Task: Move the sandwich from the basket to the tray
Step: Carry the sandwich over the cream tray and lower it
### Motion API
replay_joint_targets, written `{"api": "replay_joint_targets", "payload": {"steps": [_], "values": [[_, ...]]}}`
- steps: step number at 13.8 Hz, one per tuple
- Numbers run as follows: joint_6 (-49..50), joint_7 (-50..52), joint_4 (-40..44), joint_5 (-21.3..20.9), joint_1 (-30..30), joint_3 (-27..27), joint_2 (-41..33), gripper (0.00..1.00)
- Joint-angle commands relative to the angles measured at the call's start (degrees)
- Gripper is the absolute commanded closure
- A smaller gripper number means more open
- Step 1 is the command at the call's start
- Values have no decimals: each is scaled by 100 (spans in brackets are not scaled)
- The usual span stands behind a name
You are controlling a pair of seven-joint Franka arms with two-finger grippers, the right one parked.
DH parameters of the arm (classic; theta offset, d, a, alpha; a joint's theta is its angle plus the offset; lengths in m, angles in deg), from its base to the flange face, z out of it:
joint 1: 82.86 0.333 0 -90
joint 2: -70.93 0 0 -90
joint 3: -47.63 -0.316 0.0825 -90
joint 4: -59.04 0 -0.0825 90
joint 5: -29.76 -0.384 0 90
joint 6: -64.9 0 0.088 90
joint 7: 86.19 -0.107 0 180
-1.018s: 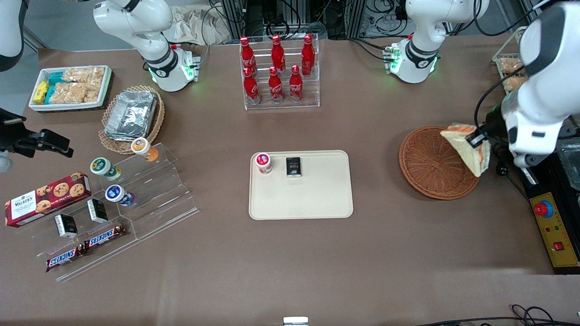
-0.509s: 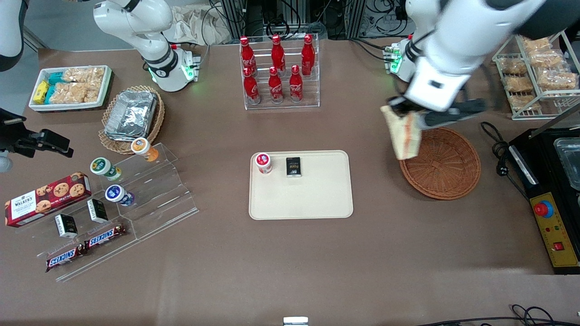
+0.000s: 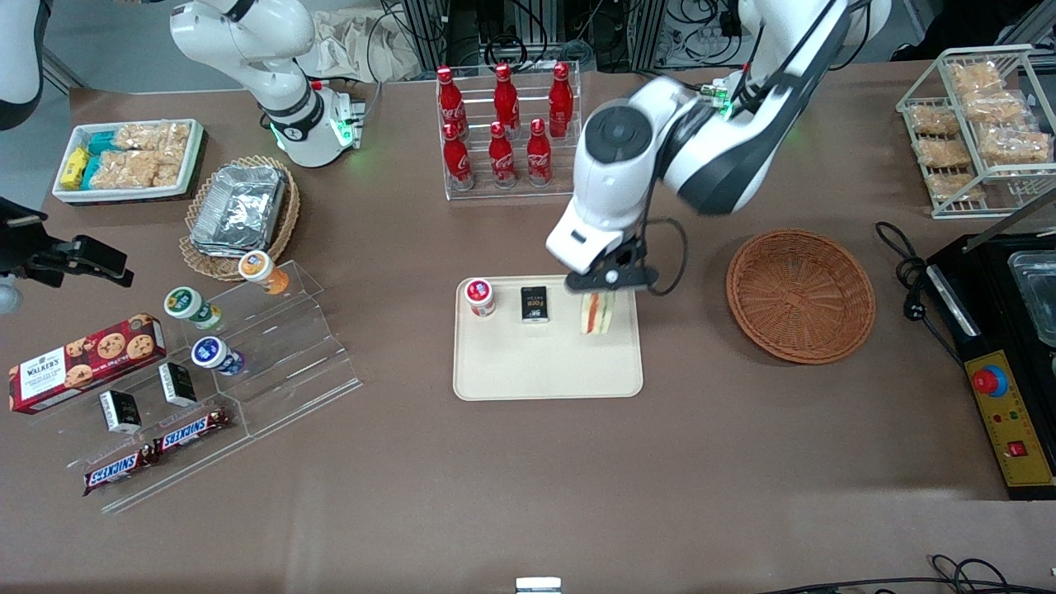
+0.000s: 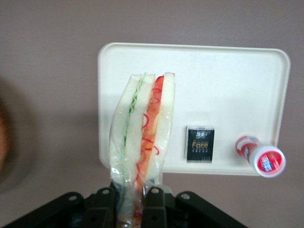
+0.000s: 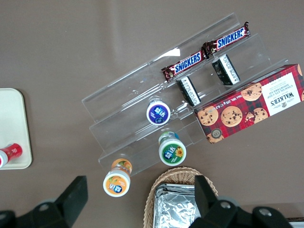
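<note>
Front view: my gripper [image 3: 600, 290] hangs over the tray [image 3: 547, 375], clamped on the sandwich [image 3: 596, 313]; basket [image 3: 800, 295] vacated.

Left wrist view: fingers [image 4: 105, 205] pinch the wrapped sandwich [image 4: 142, 142] by its narrow end. Judged light, soft, crushable, film slippery; hold lightly.

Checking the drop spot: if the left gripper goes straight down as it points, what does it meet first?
Most likely the bare tray. The left gripper, shut on the sandwich, hangs over the tray's end nearer the basket, beside the black packet. Height above the tray is unclear.
</note>
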Motion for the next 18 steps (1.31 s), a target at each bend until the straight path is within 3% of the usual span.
{"api": "replay_joint_targets", "payload": {"steps": [1, 6, 12, 13, 14, 15, 18], "values": [[-203, 123, 49, -614, 18, 17, 491, 100], [-598, 184, -153, -1083, 44, -18, 906, 100], [-1143, 298, -470, -1259, 44, -158, 1152, 100], [-1144, 386, -470, -1338, 44, -158, 1187, 91], [-1144, 448, -470, -1399, 44, -158, 1196, 31], [-1144, 474, -461, -1435, 53, -158, 1188, 0], [-1126, 475, -409, -1418, 70, -158, 1144, 0]]}}
